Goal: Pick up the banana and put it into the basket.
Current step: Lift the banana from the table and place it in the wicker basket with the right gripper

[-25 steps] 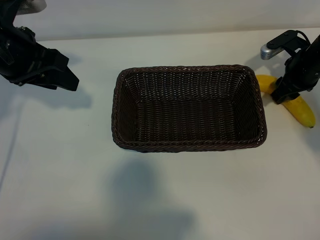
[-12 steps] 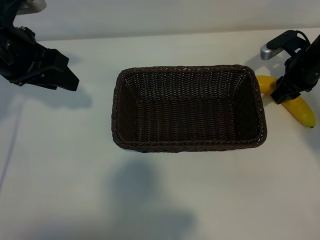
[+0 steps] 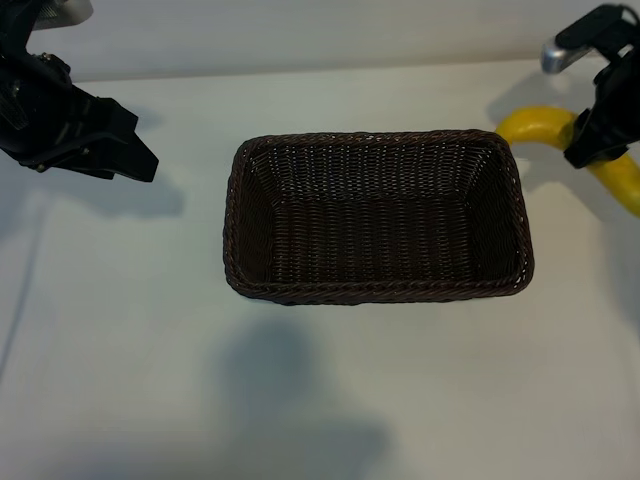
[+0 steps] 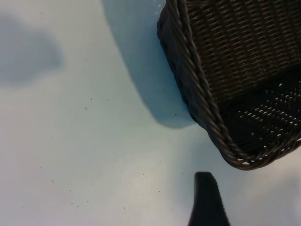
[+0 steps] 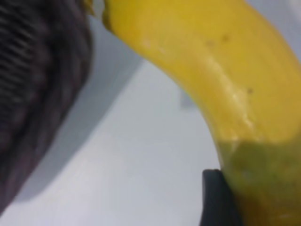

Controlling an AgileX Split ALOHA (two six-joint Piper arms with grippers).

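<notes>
Plain white table (image 3: 120, 330), soft shadows

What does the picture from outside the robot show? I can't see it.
The right gripper holds a yellow banana in the air beside an empty brown basket on a white table. The left gripper waits far off.

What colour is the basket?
Dark brown woven wicker basket, clearest in the exterior view.

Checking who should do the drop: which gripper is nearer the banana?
Right. The right gripper is shut on the banana beside the basket; the left gripper hangs beyond the basket's far side.
</notes>
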